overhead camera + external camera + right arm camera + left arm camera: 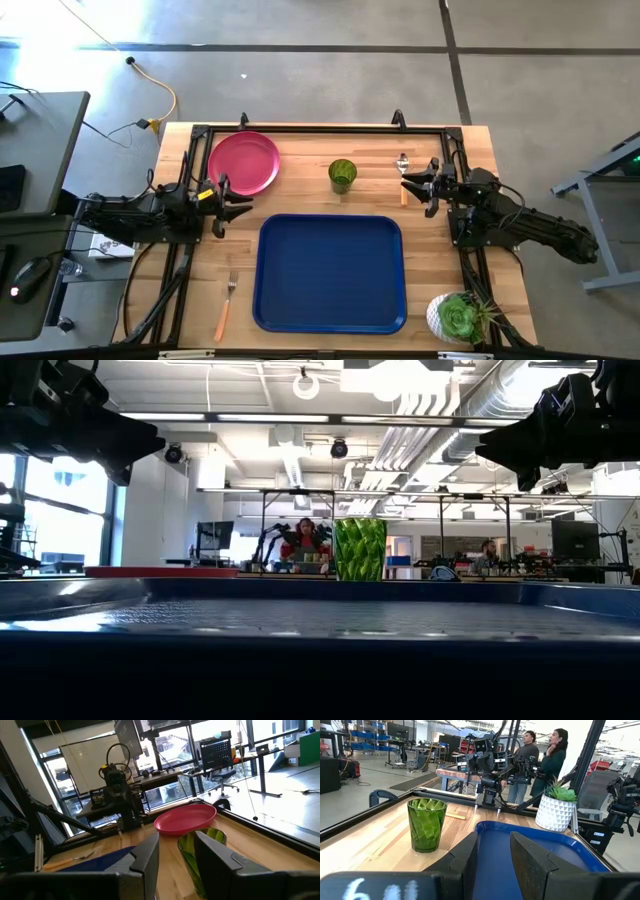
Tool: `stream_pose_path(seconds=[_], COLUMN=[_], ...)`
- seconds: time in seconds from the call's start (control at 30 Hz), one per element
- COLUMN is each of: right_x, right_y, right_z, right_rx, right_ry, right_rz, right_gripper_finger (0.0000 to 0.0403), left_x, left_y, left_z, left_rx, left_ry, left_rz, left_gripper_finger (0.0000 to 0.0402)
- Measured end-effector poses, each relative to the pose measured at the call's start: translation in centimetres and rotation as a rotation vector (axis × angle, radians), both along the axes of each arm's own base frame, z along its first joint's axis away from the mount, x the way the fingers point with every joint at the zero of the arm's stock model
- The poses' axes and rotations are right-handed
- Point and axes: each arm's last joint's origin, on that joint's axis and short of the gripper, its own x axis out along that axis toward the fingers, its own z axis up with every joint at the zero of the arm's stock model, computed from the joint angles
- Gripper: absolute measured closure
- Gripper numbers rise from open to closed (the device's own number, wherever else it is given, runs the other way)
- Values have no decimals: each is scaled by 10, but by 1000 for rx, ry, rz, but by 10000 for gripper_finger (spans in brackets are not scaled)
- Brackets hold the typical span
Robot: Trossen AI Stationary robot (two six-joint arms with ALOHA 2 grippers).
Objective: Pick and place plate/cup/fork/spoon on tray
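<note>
The pink-red plate (243, 163) lies flat at the table's far left. The green cup (342, 174) stands upright behind the empty blue tray (330, 272). The fork (226, 306) lies left of the tray near the front edge. The spoon (403, 176) lies far right, beside my right gripper. My left gripper (234, 206) is open above the table, just near of the plate. My right gripper (412, 186) is open, right of the cup. Both are empty.
A white pot with a green succulent (457, 317) stands at the near right corner. A black frame (320, 130) runs along the table's edges. People (545, 757) stand beyond the table in the left wrist view.
</note>
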Motion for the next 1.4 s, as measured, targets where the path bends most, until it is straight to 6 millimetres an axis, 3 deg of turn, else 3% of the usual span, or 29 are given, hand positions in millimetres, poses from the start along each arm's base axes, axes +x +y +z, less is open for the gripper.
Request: stream_pose_path(seconds=[1.03,1.4], right_x=[0,0], right_y=[0,0], right_z=[0,0], right_rx=[0,304], right_ry=[0,-67], right_rz=[0,21], right_gripper_finger=[289,289], left_x=[0,0], left_y=[0,0], left_z=[0,1], left_rx=[0,-68], left_ry=[0,-14], left_rz=[0,5], left_gripper_finger=[298,298])
